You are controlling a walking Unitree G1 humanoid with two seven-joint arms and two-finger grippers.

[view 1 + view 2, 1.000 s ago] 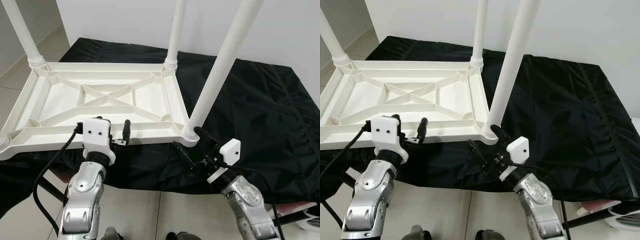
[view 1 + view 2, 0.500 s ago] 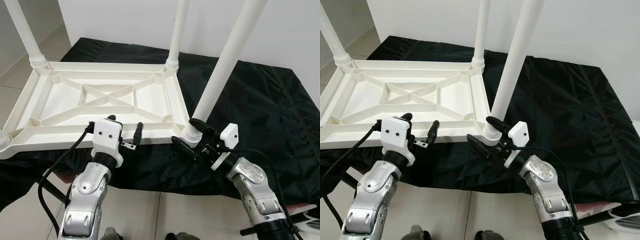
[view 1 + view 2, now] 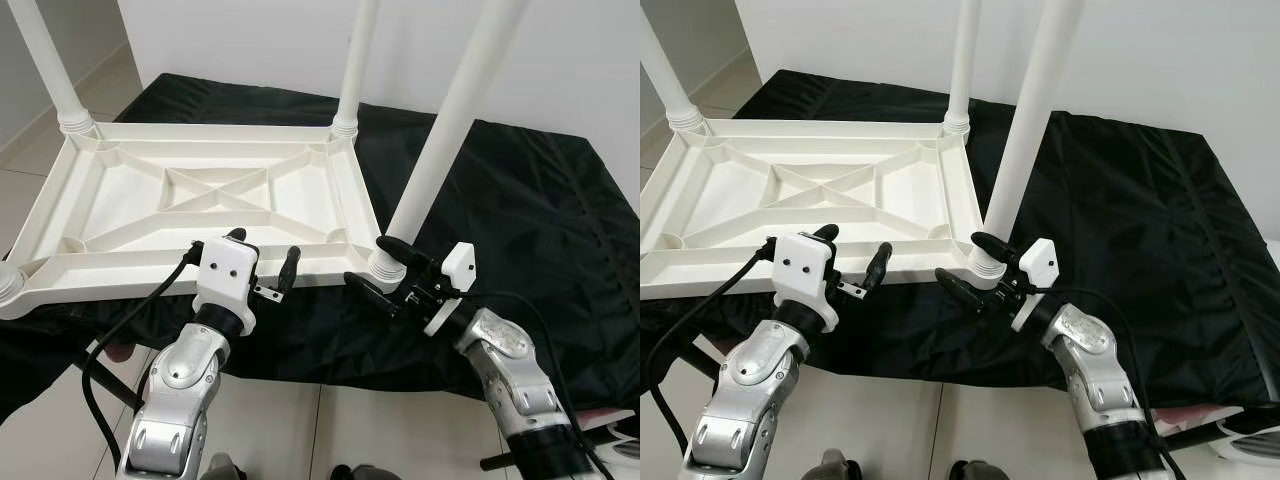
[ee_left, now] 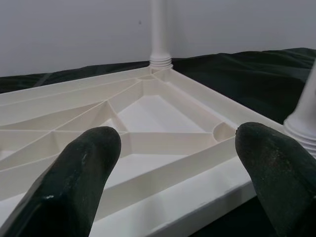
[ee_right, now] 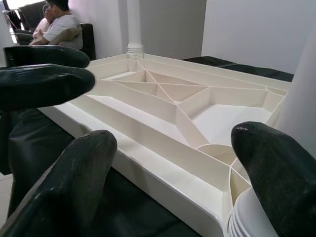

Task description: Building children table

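The left arm has moved to the right and the right arm has advanced: the left gripper, fingers apart, straddles the upturned tabletop's near rim; the right gripper, fingers apart, brackets the corner leg, ready to grasp.

Left pincer spread wide over the upturned tabletop's near rim (not touching)

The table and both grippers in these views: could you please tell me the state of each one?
Table top: upside down on the black cloth, ribbed underside facing up.
Near right leg: seated upright in its corner socket.
Far right leg: seated upright in its socket.
Far left leg: seated upright.
Left gripper: open, at the table's near edge.
Right gripper: open, fingers either side of the near right leg's base.
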